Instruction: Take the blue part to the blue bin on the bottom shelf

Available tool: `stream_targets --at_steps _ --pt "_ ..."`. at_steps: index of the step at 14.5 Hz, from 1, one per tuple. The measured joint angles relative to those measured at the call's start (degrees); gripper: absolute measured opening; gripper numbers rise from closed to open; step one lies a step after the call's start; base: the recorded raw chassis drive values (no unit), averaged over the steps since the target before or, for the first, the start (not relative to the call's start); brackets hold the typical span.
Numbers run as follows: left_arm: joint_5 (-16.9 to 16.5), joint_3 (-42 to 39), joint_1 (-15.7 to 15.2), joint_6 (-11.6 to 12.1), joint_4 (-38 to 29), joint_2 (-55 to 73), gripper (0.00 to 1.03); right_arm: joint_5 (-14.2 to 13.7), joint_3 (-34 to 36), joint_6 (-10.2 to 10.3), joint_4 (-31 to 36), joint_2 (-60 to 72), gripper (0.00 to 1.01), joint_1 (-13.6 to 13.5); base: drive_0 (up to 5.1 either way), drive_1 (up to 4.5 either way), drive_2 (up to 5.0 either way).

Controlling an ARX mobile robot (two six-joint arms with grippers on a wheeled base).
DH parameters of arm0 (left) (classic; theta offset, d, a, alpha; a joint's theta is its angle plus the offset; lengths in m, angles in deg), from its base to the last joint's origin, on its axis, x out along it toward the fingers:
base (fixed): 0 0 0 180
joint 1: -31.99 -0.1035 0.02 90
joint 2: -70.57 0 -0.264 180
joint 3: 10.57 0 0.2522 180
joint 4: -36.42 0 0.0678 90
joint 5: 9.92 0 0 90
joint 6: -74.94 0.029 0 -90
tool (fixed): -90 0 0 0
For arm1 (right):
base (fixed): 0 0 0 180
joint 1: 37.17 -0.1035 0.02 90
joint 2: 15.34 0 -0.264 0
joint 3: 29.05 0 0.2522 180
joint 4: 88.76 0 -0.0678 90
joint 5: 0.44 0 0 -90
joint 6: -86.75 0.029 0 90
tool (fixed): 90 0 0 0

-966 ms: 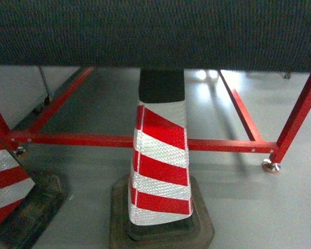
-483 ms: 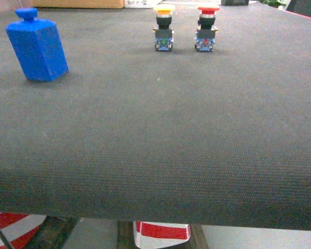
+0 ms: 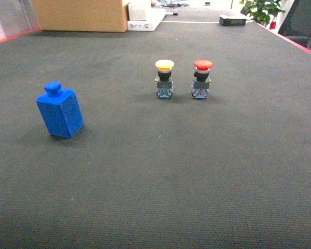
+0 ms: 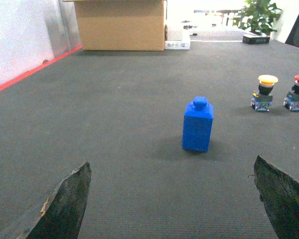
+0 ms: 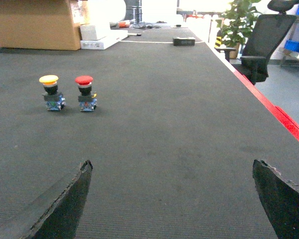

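Observation:
The blue part (image 3: pixel 59 110) is a small blue block with a round knob on top, standing on the dark mat at the left. It also shows in the left wrist view, blue part (image 4: pixel 198 124), ahead of and a little right of the midline of my left gripper (image 4: pixel 172 160), well beyond the fingertips. That gripper is open with nothing between its fingers. My right gripper (image 5: pixel 172 161) is open too, over bare mat. Neither gripper shows in the head view. The blue bin and the bottom shelf are out of view.
A yellow push button (image 3: pixel 164 79) and a red push button (image 3: pixel 202 79) stand side by side mid-table. A cardboard box (image 3: pixel 80 14) sits at the far edge. The table's red right edge (image 5: pixel 284 124) has an office chair (image 5: pixel 269 35) beyond it.
The head view has swung up from the floor, cones and red table frame to the table top. The blue part and buttons now sit lower in the view than half a second ago.

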Motion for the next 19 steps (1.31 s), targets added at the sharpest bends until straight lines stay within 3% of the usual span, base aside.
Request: stream_targets --at_steps 19 --pt "0.04 0.0 0.0 0.0 -0.02 0.0 0.98 -0.07 0.0 -0.02 0.02 0.0 0.98 0.0 0.0 0.0 0.0"
